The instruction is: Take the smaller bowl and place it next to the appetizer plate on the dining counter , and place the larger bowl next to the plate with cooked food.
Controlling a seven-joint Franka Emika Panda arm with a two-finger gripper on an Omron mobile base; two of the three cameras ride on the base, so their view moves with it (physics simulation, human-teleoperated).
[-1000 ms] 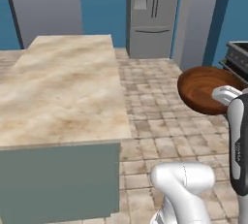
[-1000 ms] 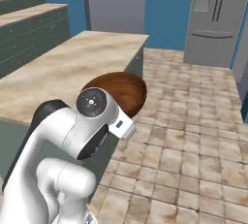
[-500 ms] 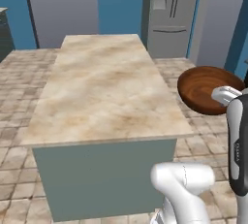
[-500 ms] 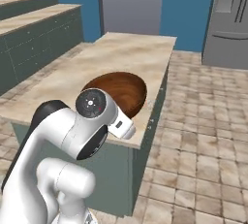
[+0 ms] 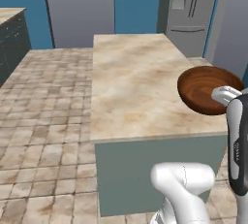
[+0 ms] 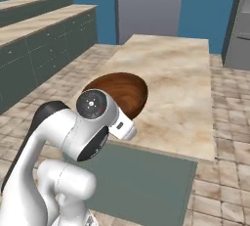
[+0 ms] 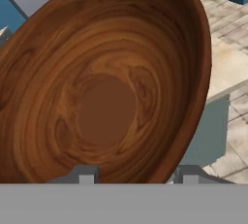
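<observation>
The arm holds the big wooden bowl (image 5: 209, 89) up in the air, its rim pinched in the tool (image 7: 138, 175). One fingertip (image 7: 85, 175) sits inside the bowl and the other outside, so the tool is clamped on the wall of the bowl, jaws partly apart around it. In the hand view the bowl's glossy brown inside, with its ringed grain, tilts toward the camera.

From the left base view the bowl hangs at the near right corner of the worktop (image 5: 138, 80), a beige marbled slab on a grey-green base. From the right base view the bowl (image 6: 120, 92) hangs over the worktop's (image 6: 180, 90) near left edge, just past the arm's round joint.

The floor (image 5: 46, 116) is tan stone tile. A steel fridge (image 5: 188, 12) stands against the far wall, right of a tall grey panel (image 5: 80, 9), with blue wall between them. On the far left runs a row of dark green cabinets (image 6: 44, 46) with a pale top.
</observation>
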